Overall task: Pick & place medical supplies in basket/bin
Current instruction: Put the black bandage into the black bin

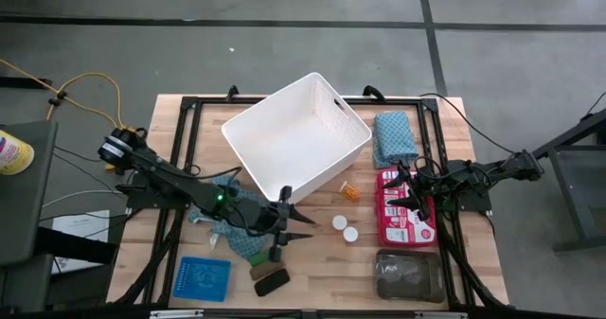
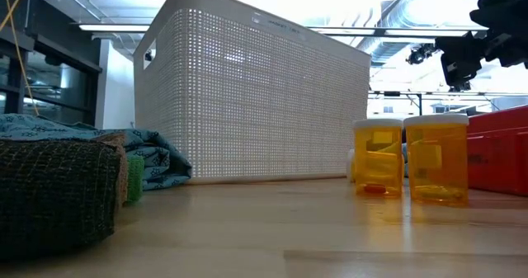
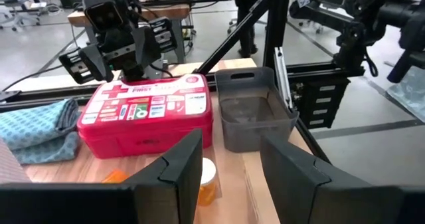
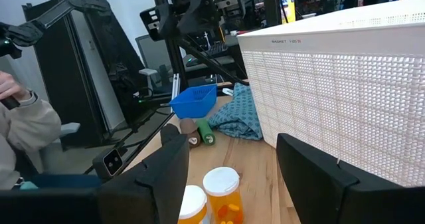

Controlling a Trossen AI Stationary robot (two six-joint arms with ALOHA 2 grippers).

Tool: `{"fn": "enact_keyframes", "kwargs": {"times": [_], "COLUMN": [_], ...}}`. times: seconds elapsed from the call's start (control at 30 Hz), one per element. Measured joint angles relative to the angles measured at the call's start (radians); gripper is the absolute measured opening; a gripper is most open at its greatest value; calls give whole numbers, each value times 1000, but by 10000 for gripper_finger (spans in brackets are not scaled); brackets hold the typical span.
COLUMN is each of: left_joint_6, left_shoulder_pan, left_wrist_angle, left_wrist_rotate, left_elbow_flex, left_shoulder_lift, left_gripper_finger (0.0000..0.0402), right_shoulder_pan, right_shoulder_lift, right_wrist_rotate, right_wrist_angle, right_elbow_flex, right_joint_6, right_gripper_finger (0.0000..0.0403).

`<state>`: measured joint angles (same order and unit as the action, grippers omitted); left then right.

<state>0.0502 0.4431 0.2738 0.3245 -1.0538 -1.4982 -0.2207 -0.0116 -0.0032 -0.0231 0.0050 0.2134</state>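
The white lattice basket point(image 1: 294, 134) stands on its base at the middle of the table's far half. My left gripper point(image 1: 295, 226) is open near its near corner, above a teal cloth point(image 1: 237, 236), and points at two white-capped orange pill bottles point(image 1: 345, 228), which stand upright. One bottle point(image 3: 207, 177) shows just beyond its fingers. A small orange bottle point(image 1: 350, 191) lies by the basket. My right gripper point(image 1: 414, 194) is open above a red first-aid kit point(image 1: 405, 210). A second teal cloth point(image 1: 393, 137) lies beyond the kit. Green point(image 4: 207, 132) and dark-brown point(image 1: 272, 281) pieces lie near the near edge.
A blue mesh tray point(image 1: 204, 278) sits at the near left and a grey see-through tray point(image 1: 409, 274) at the near right. Black frame rails point(image 1: 185, 149) run along the table's sides. A person's sleeve point(image 4: 23, 127) shows beyond the table's near side.
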Motion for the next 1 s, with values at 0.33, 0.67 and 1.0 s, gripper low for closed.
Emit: {"fn": "enact_keyframes", "kwargs": {"times": [0.33, 0.67, 1.0], "left_joint_6": [34, 238, 281], "left_shoulder_pan": [0, 46, 169], "left_wrist_angle": [-19, -238, -314], "left_wrist_rotate": [6, 28, 62], "left_elbow_flex": [0, -4, -1], "left_shoulder_lift": [0, 6, 3], "left_gripper_finger": [146, 146, 146], "right_shoulder_pan": [0, 0, 0], "right_shoulder_lift": [0, 0, 0], "right_wrist_rotate": [0, 0, 0], "right_wrist_angle": [0, -2, -2], "right_elbow_flex": [0, 0, 0], "right_joint_6": [0, 0, 0], "right_gripper_finger": [216, 216, 216]}}
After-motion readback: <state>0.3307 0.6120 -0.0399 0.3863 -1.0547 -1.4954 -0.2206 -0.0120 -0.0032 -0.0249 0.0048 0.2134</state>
